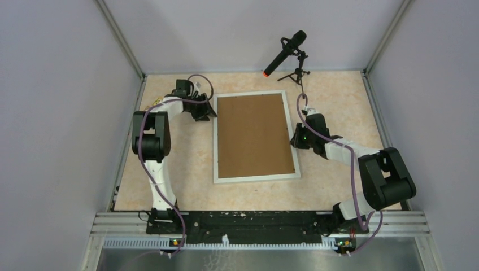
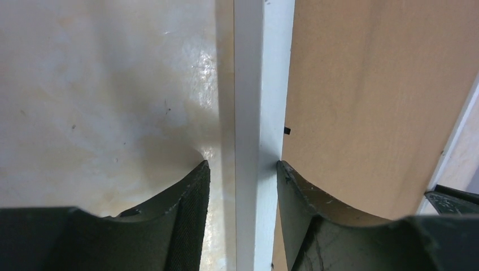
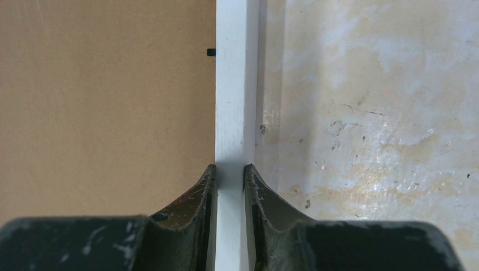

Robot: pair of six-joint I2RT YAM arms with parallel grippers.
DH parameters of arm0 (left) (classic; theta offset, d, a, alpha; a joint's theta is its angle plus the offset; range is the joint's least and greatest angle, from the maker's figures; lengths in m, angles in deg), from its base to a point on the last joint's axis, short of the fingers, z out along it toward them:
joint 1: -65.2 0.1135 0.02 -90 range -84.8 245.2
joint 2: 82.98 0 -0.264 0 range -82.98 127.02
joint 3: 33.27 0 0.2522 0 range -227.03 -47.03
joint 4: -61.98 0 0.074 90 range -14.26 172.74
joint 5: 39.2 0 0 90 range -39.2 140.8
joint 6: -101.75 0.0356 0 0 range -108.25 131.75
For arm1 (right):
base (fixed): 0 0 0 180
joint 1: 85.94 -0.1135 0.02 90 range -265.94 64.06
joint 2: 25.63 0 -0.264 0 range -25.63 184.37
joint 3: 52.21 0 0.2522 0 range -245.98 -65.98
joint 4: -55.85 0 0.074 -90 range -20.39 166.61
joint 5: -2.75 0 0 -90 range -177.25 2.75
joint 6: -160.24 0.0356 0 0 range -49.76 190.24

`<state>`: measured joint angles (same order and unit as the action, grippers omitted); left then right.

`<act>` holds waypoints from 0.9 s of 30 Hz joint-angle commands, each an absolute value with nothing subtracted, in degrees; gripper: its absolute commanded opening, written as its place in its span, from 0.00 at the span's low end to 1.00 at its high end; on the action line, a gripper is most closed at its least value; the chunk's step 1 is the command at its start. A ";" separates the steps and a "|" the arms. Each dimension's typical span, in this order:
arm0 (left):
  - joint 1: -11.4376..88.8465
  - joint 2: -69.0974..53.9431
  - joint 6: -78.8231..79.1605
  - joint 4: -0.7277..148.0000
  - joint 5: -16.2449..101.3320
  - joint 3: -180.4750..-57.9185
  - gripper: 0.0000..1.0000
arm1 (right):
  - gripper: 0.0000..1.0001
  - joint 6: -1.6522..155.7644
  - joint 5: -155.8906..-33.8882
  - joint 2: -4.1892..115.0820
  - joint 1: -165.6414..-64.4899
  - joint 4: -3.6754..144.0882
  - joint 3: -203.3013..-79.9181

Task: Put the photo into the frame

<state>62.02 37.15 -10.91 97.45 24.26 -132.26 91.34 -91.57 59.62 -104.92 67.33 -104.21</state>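
— While the frame (image 1: 257,177) lies back-up in the middle of the counter (image 1: 186,169), with the brown backing board (image 1: 254,135) filling it, why take it from both sides?
— To steady or lift it, I judge. The right pincer (image 3: 230,168) pinches the right rail. The left pincer (image 2: 243,166) straddles the left rail near the far corner, jaws wider than the moulding.
— And the arms?
— The left reaches far forward, wrist turned inward. The right is folded, forearm pointing left.
— The photo?
— Not visible; possibly under the board.
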 commanded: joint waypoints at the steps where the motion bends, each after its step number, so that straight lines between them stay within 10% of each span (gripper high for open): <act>1: 62.09 39.36 -11.51 95.36 24.40 -134.74 0.50 | 0.00 90.67 -94.54 62.63 -105.71 71.96 -102.01; 27: 59.20 42.53 -6.74 100.52 32.06 -137.25 0.52 | 0.00 90.54 -94.99 63.15 -105.79 71.90 -102.19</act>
